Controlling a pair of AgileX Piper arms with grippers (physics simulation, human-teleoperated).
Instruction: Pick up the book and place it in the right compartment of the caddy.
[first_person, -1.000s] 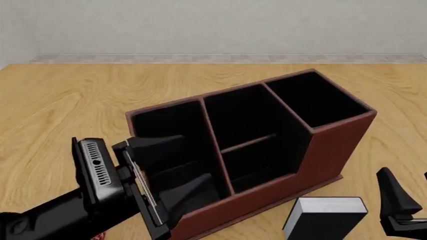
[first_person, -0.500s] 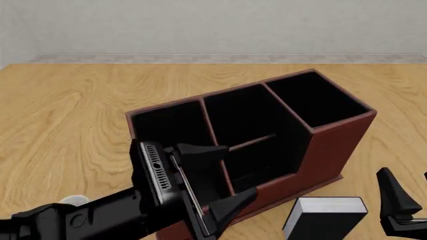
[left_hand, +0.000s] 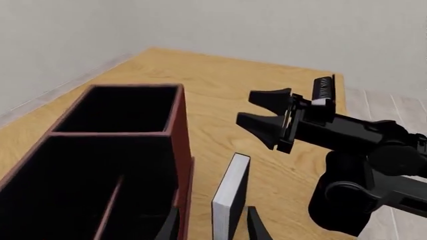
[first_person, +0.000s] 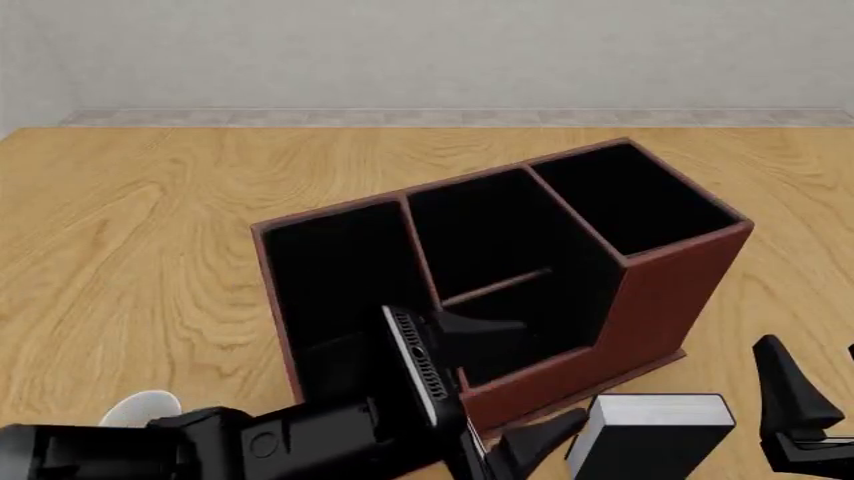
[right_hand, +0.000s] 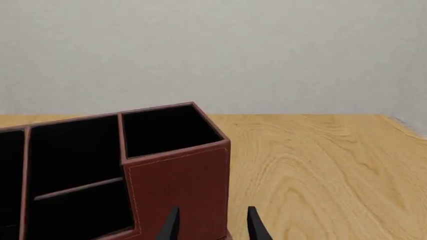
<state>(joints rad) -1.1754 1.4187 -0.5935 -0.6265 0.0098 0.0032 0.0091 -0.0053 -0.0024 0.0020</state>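
The black book (first_person: 647, 440) stands upright on the table, white page edges up, just in front of the reddish-brown caddy (first_person: 674, 295). The right compartment (first_person: 627, 200) is black inside and holds nothing. My left gripper (first_person: 547, 372) is open, low in front of the caddy's front wall, just left of the book. In the left wrist view the book (left_hand: 230, 195) stands just ahead, in line with the gap between that gripper's fingertips (left_hand: 257, 227). My right gripper (first_person: 817, 375) is open and empty, right of the book; it also shows in the left wrist view (left_hand: 259, 112).
A bit of the white mug (first_person: 140, 405) shows at the lower left beside my left arm. The caddy's middle section has a crossbar (first_person: 497, 285). The table's wood surface (first_person: 160, 230) stretches to the left and behind the caddy.
My left gripper has swept right along the caddy's front, from the left section to just beside the book. The right gripper and the book have not moved.
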